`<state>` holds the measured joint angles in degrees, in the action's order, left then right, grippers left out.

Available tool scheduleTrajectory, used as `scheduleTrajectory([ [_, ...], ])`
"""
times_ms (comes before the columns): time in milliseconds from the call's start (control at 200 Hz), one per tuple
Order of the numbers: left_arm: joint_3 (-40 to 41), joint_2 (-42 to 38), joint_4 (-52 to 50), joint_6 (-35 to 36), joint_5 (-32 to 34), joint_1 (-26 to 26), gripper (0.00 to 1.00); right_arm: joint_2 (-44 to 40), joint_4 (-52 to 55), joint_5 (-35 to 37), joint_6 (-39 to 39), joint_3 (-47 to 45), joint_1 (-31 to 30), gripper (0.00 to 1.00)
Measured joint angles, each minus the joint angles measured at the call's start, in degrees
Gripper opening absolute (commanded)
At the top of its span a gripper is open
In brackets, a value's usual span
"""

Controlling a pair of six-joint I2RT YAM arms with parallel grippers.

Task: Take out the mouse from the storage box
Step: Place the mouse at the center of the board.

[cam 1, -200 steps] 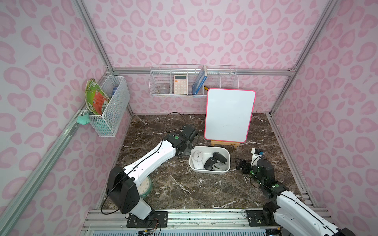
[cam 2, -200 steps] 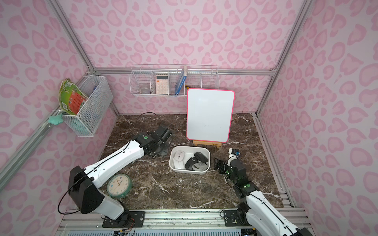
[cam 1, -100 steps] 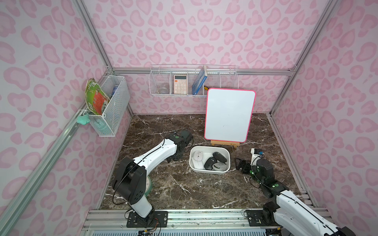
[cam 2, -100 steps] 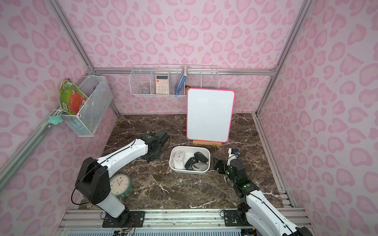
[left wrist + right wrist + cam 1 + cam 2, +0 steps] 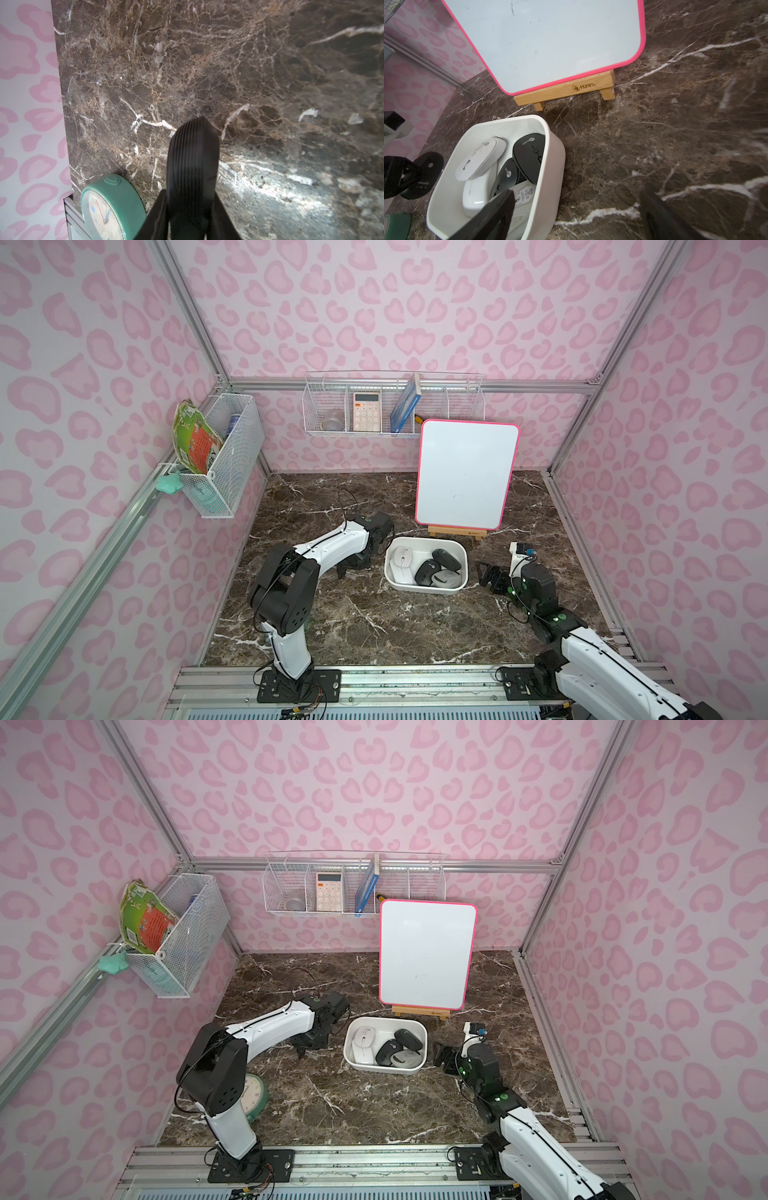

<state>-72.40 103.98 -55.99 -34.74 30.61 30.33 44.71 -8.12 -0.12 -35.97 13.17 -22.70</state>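
Between the closed left fingers (image 5: 154, 216), outside the storage box (image 5: 550, 187) and on the side of it away from the right fingers (image 5: 492, 212), a black mouse (image 5: 193, 149) is held edge-on over the worktop (image 5: 249, 72); whether it touches the surface cannot be told. The right fingers are spread wide and empty, just outside the end wall of the box. Inside the box, just beyond the nearer right fingertip, a white mouse (image 5: 479, 158), two black ones and a pale one turned underside up are piled against each other. The held mouse is judged light and rigid: a hollow plastic shell, smooth and somewhat slippery on top. Its ribbed flank is turned outward between the left fingers, so the hold appears to be taken across top and underside, where slip is the likelier fault. The ribbed flanks, pressed across the narrow width, are judged the surer purchase, with buttons and wheel spared. A green clock (image 5: 110, 205) is shown beside the left fingers.
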Motion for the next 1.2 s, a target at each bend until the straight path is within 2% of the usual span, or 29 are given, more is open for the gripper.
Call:
scheduleTrajectory([
  [505,-1.5,4.4,1.2,0.0,-2.3,3.1,0.28,0.6,-0.2,0.2,0.0,0.7,0.0,0.96],
  [625,-1.7,4.8,1.2,0.0,-2.2,3.9,0.39,0.6,-0.1,0.2,0.1,0.9,0.0,0.96],
  [935,-0.7,3.2,3.2,0.3,-5.4,4.9,0.57,0.6,0.0,0.2,0.1,1.0,-0.1,0.96],
  [1200,2.6,-3.1,6.5,0.5,-9.2,4.9,0.72,0.9,1.0,0.2,0.0,2.3,-0.3,0.95],
])
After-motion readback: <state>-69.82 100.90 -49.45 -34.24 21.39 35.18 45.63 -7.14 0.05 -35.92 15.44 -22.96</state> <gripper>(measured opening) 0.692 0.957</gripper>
